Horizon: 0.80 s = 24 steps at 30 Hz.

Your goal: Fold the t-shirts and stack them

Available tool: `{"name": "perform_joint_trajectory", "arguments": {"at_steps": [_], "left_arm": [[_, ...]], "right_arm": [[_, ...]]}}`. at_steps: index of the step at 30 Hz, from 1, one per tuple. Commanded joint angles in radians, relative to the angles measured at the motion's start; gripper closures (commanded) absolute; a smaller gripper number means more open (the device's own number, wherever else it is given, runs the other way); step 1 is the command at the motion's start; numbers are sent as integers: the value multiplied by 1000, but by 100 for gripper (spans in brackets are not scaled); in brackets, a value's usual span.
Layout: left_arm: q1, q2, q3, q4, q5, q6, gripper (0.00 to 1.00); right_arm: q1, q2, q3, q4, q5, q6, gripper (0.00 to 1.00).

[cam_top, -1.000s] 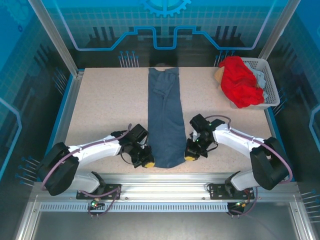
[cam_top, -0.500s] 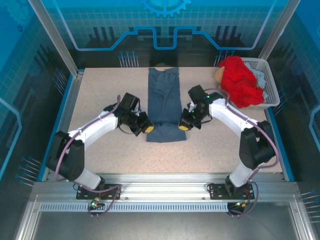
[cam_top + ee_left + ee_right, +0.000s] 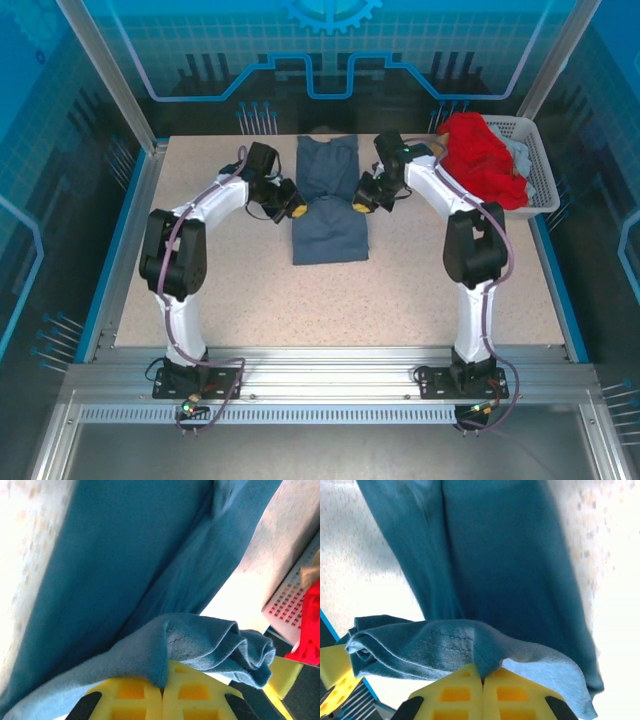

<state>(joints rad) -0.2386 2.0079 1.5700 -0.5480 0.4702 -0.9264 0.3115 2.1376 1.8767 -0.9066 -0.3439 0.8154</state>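
**Blue shirt pinched at both edges, red shirt in the basket**

The blue t-shirt (image 3: pixel 330 235) lies in the upper centre of the top view as a narrow lengthwise strip. Its far end reaches almost to the back edge of the table (image 3: pixel 420 290), and its lower part forms a wider, doubled panel.

Halfway along the strip, one edge of the cloth is raised off the layer beneath and held at both sides. In the left wrist view the blue t-shirt (image 3: pixel 125 555) runs flat across the upper frame. At the bottom centre a bunched hem is clamped between the yellow fingers of the left gripper (image 3: pixel 162 690), whose jaws are pressed together on the fabric. The right wrist view mirrors this. The shirt (image 3: pixel 510 555) lies flat above, and a stitched hem is pinched in the right gripper (image 3: pixel 482 680), which is likewise closed tight on the cloth.

In the top view the left gripper (image 3: pixel 296 210) sits just left of the strip and the right gripper (image 3: pixel 359 205) just right of it. They face each other across the fabric, and both arms are stretched far up the frame.

The red t-shirt (image 3: pixel 485 165) is heaped in the white perforated basket (image 3: pixel 537 150) at the upper right, spilling over its left rim, well apart from the blue one. A pale grey-blue cloth (image 3: pixel 520 156) lies beside it in the basket.
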Motion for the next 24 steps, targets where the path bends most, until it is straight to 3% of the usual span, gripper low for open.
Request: {"name": "perform_joint_trajectory", "arguments": {"at_steps": [1,3,4,6,10,14,17,24], "left_arm": [[24,102,124,-39,46,55,93],[30,153,193,-77,44,87,64],[32,159,209,-78,43,97,53],[33,135,194,-84,37,111,47],[33,-41,-29,-32,-6,110,47],[21,-255,-392,103,5,-7,55],[21,-333,-561,179,9,-75,60],[10,-302,-605,271,27,-130,60]], "right_arm": [[-28,106,102,-64,-1,-15,91],[-36,151,143,-68,-3,-25,57],[-41,157,154,-68,3,-33,46],[-49,138,150,-77,31,-46,39],[-60,-3,-1,-34,58,-68,37],[-32,-170,-276,64,33,-63,39],[2,-242,-434,148,21,-52,41],[24,-180,-467,184,31,-79,46]]}}
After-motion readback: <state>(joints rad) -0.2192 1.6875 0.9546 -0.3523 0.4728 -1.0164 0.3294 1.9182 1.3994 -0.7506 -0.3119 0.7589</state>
